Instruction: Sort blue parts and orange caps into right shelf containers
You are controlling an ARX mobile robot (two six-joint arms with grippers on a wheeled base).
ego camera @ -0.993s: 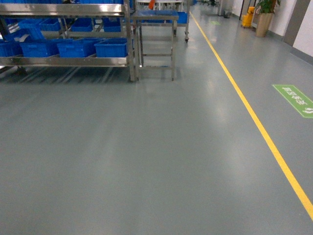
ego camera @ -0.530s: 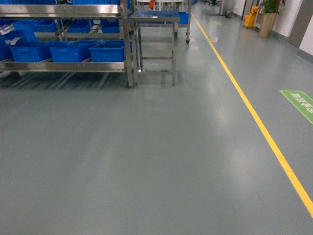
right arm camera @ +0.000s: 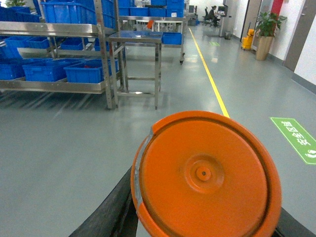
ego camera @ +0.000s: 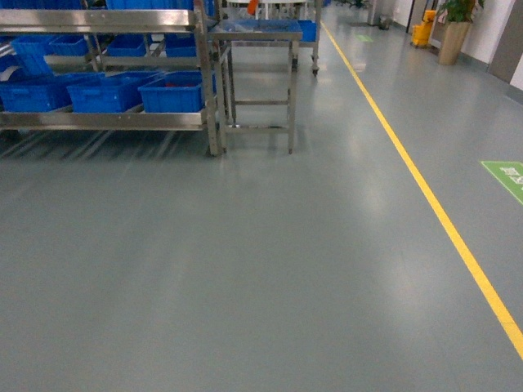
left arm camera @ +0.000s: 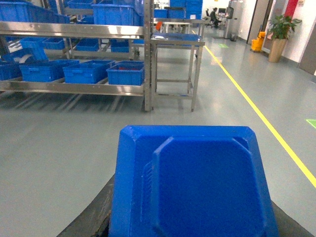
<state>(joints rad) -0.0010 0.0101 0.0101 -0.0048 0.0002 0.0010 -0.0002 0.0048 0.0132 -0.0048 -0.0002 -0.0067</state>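
Note:
Neither gripper shows in the head view. In the left wrist view a big blue part (left arm camera: pixel 197 182) with bevelled corners fills the lower frame, and my left gripper (left arm camera: pixel 192 224) is shut on it, its black fingers (left arm camera: pixel 91 222) showing at both sides. The right wrist view shows a round orange cap (right arm camera: pixel 205 175) face-on, with my right gripper (right arm camera: pixel 205 229) shut on it. Far ahead on the left, blue containers (ego camera: pixel 173 92) line the lower level of a steel shelf (ego camera: pixel 102 119). The rightmost container (left arm camera: pixel 126 73) holds something reddish.
A small steel table (ego camera: pixel 257 33) stands just right of the shelf's corner post (ego camera: pixel 212 122). A yellow floor line (ego camera: pixel 425 188) runs down the right side, with a green floor sign (ego camera: pixel 508 175) beyond it. A potted plant (ego camera: pixel 453 28) and yellow bucket (ego camera: pixel 422 33) stand far back.
The shelf, the table and the green floor sign have slid lower in the head view and look nearer; the shelf has also drifted left. No gripper shows in those frames.

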